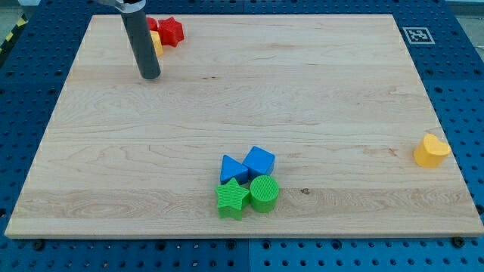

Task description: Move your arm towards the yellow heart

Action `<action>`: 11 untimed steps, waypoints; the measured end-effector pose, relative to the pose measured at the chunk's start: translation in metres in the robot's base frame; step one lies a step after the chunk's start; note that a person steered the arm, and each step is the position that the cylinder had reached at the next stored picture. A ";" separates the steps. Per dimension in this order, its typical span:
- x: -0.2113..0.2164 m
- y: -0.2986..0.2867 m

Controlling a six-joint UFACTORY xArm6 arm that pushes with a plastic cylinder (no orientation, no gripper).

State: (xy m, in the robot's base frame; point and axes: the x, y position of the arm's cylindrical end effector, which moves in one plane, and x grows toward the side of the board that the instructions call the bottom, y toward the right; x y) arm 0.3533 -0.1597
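I am standing my tip [150, 75], the lower end of my straight dark rod, on the pale wooden board [242, 113] near the view's top left corner. The tip is touching no block and is clamped on nothing; it has nothing to open or shut. Just beyond the rod, toward the view's top, a red star-shaped block [172, 30] is lying, and a small yellow block [156, 41] is peeking out from behind the rod, its shape hidden from me.

The yellow heart-shaped block [431, 150] I am heading for is sitting at the board's right edge, a little below mid-height, well apart from my tip. It is lying toward the view's right and somewhat toward the bottom, so I judge a long diagonal slide across almost the whole board is what I am facing.

Down near the bottom centre, a blue triangular block [232, 168], a blue cube [259, 161], a green star-shaped block [232, 199] and a green round block [265, 193] are huddling together, seemingly below that line.
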 end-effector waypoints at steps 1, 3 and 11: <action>0.023 0.010; 0.085 0.086; 0.151 0.484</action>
